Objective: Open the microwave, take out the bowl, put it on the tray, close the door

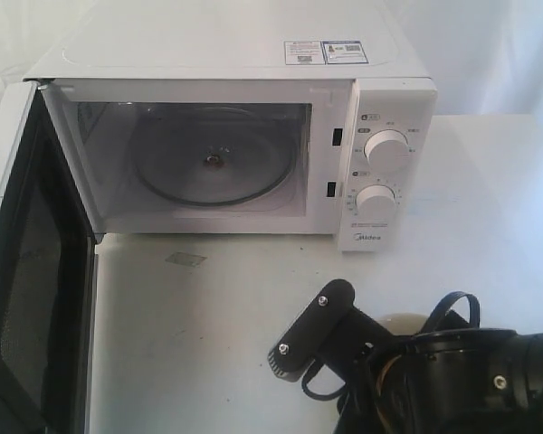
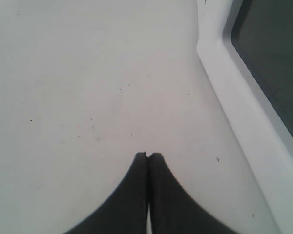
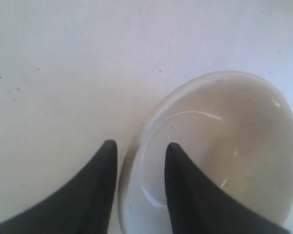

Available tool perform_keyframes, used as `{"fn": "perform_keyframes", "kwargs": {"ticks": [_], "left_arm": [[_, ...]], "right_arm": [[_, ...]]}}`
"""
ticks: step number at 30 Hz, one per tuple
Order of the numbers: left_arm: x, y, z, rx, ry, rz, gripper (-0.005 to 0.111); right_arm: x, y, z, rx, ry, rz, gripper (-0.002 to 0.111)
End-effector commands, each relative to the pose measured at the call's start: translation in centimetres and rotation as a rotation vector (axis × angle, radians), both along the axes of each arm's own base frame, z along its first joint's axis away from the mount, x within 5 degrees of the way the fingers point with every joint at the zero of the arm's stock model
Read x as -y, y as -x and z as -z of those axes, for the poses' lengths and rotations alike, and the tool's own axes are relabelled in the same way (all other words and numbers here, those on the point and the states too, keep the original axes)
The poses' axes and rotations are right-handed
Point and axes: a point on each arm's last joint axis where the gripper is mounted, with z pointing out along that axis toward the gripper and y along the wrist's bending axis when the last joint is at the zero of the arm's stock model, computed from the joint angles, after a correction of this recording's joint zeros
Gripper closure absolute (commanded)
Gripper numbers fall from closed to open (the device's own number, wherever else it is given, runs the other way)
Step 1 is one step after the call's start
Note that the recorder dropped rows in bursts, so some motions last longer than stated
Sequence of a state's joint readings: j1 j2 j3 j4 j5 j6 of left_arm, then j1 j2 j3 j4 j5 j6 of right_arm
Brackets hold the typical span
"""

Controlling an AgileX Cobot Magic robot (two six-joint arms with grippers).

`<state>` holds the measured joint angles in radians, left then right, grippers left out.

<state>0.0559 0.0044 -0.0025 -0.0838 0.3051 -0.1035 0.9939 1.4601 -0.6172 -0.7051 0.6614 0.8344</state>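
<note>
The white microwave [image 1: 253, 54] stands at the back with its door [image 1: 23, 271] swung wide to the left. Its cavity holds only the glass turntable [image 1: 213, 163]. The cream bowl [image 3: 219, 146] sits on the white tabletop, and in the exterior view only a sliver of the bowl [image 1: 403, 320] shows behind the right arm [image 1: 452, 380]. My right gripper [image 3: 139, 144] is open and straddles the bowl's rim, one finger inside and one outside. My left gripper [image 2: 148, 154] is shut on nothing, well above the table beside the door [image 2: 244, 102]. No tray is in view.
The white table [image 1: 208, 362] stretches in front of the microwave. The open door stands along the left edge as a barrier. A small grey patch [image 1: 185, 259] lies on the table near the microwave's front. Two knobs [image 1: 386, 151] are on the right panel.
</note>
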Motion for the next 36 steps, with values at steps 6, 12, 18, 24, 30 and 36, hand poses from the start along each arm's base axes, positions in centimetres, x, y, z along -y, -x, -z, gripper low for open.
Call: {"fn": "perform_keyframes", "kwargs": {"ticks": [6, 12, 18, 24, 30, 36], "left_arm": [[0.0, 0.0, 0.1, 0.001, 0.011, -0.003, 0.107], [0.0, 0.0, 0.1, 0.001, 0.011, -0.003, 0.107], [0.0, 0.0, 0.1, 0.002, -0.028, 0.015, 0.107], [0.0, 0.0, 0.1, 0.002, -0.03, 0.016, 0.107], [0.0, -0.1, -0.2, 0.03, -0.032, 0.011, 0.107], [-0.7, -0.8, -3.9, 0.452, -0.156, -0.045, 0.107]], "right_arm": [[3.4, 0.7, -10.2, 0.153, -0.006, 0.071, 0.107], [6.3, 1.7, -14.6, 0.397, -0.092, -0.014, 0.108], [6.3, 1.8, -15.5, 0.461, -0.16, -0.055, 0.108], [6.3, 1.8, -15.4, 0.458, -0.162, -0.054, 0.108], [6.2, 1.9, -15.4, 0.443, -0.172, -0.049, 0.108], [6.2, 1.9, -15.3, 0.441, -0.174, -0.049, 0.108]]}}
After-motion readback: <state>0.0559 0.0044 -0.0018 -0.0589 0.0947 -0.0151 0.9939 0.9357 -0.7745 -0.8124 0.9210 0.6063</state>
